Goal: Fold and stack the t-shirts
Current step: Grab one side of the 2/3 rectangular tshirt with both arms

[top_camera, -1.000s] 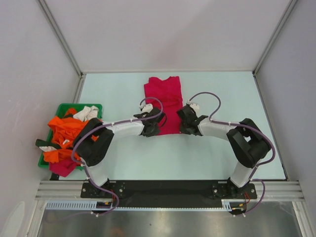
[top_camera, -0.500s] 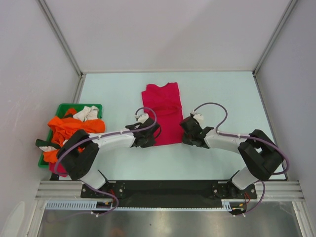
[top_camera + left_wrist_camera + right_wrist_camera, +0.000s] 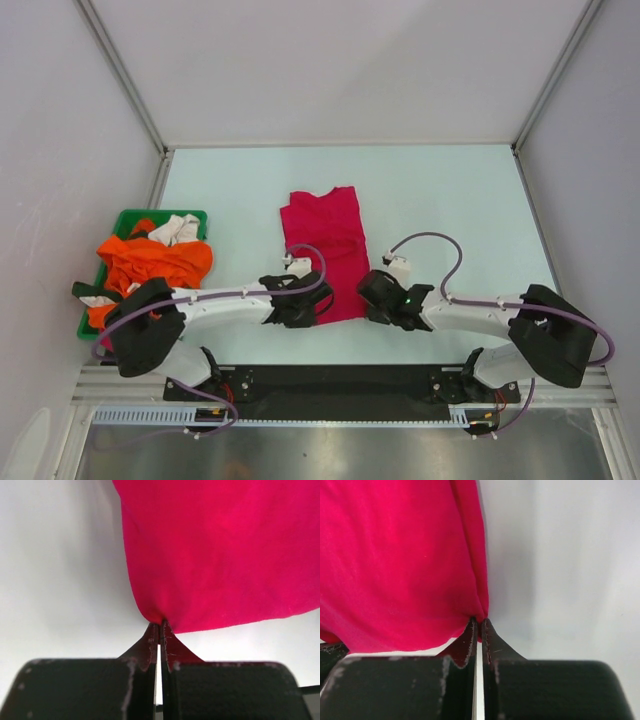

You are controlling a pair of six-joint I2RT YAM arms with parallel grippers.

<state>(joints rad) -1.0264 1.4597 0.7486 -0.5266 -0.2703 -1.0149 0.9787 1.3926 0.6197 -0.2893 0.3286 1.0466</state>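
The left hand (image 3: 160,628) pinches one corner of the crimson-pink t-shirt (image 3: 324,240), the right hand (image 3: 479,624) another; cloth spreads ahead of both.

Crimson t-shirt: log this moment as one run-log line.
crimson t-shirt: on table | left gripper: shut on near-left corner | right gripper: shut on near-right corner | orange t-shirts: heaped in green tray

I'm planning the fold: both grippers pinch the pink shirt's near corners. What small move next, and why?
Probably let go of both corners, now the shirt has been pulled nearer: left gripper and right gripper are shut on the crimson-pink t-shirt, lying flat.
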